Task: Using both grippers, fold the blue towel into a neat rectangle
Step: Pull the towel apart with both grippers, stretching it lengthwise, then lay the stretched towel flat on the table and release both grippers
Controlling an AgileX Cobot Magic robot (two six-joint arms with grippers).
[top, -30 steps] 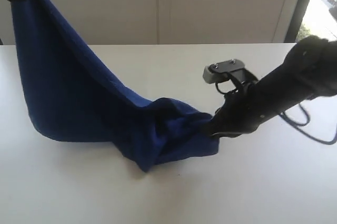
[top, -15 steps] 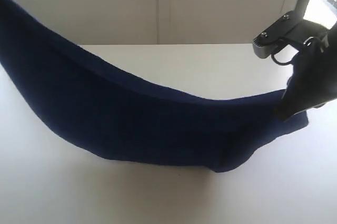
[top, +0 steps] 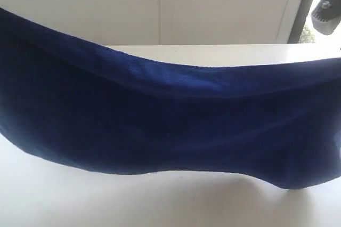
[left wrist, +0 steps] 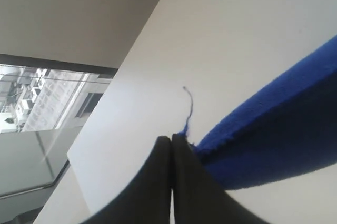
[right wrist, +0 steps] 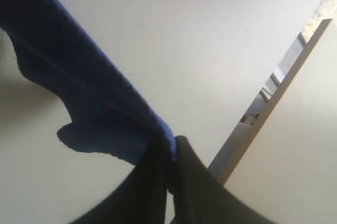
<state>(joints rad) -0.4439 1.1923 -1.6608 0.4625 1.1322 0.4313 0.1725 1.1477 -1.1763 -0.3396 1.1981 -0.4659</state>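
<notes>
Blue towel [top: 160,120] spans the white table [top: 160,208], screening it; left fingers [left wrist: 155,182] and right fingers [right wrist: 192,182] each pinch a corner.

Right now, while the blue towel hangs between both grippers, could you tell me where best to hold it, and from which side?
By its two top corners, each from the outer end, as now: the left gripper pinches the corner with the loose thread, the right gripper the opposite one. So the blue towel hangs spread, its lower edge free.
</notes>
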